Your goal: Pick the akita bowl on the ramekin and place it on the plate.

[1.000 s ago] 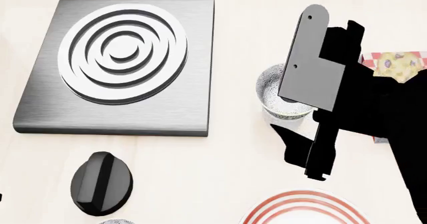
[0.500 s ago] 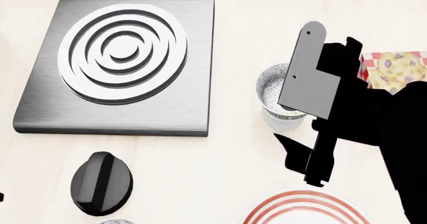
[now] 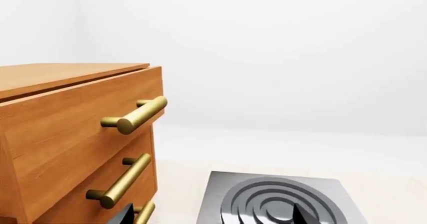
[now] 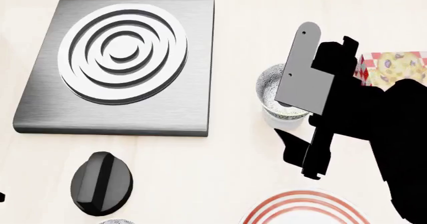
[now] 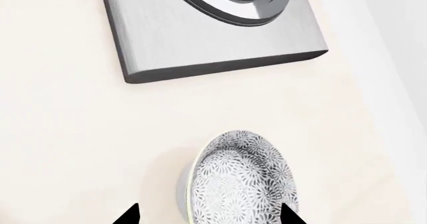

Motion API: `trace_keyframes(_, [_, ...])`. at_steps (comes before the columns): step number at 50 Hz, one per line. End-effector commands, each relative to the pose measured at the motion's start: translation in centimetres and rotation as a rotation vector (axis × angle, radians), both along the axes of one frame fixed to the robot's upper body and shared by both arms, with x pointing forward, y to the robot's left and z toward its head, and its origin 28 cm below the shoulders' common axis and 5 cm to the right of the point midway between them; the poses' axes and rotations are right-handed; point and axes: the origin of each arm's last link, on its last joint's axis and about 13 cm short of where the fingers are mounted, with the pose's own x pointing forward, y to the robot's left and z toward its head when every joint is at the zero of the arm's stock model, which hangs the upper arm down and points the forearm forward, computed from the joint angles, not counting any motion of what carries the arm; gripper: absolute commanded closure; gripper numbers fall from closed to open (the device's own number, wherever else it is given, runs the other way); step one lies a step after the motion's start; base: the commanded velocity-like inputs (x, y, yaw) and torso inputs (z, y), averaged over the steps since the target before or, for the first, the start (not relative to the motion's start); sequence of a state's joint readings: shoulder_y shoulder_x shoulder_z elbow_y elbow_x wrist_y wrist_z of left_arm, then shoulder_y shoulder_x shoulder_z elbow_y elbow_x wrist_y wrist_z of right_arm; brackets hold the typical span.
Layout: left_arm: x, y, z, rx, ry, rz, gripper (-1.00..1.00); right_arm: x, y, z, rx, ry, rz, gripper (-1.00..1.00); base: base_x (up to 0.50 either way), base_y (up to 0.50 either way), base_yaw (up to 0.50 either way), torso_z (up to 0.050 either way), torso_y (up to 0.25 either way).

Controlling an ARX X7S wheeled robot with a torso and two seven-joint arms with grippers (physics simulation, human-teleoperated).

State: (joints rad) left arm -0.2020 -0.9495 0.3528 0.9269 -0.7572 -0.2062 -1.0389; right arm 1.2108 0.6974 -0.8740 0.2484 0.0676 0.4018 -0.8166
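The akita bowl, speckled grey on white, sits on the ramekin, whose pale side shows just below it. My right arm's grey plate covers the bowl's right half. In the right wrist view the bowl lies between the two dark fingertips of my open right gripper; the ramekin shows as a thin rim beside it. The red-ringed plate lies at the near edge. My left gripper is open and empty, away from the bowl.
A grey stove plate with concentric rings fills the left. A black knob lies near the front, with another speckled bowl's rim beside it. A red-checked item sits at right. A wooden drawer unit stands by the left gripper.
My right arm has shifted slightly left and nearer, over the bowl. The bowl, ramekin and plate have not moved.
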Motion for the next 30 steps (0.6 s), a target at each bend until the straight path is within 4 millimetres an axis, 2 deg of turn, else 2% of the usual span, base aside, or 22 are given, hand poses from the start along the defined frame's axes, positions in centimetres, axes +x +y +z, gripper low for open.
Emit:
trace_keyframes(1, [0.0, 0.1, 0.0, -0.002, 0.0, 0.003, -1.0, 0.7, 0.3, -0.2, 0.003, 0.006, -0.002, -1.0, 0.0, 0.0, 0.0, 0.0, 0.0])
trace_keyframes(13, [0.0, 0.0, 0.0, -0.002, 0.0, 0.003, -1.0, 1.1, 0.4, -2.1, 0.015, 0.022, -0.011, -1.0, 0.0, 0.0, 0.0, 0.0, 0.0])
trace_keyframes(30, [0.2, 0.1, -0.2, -0.002, 0.003, 0.006, -1.0, 1.7, -0.1, -3.2, 0.023, 0.015, -0.046, -1.0, 0.0, 0.0, 0.0, 0.0, 0.0])
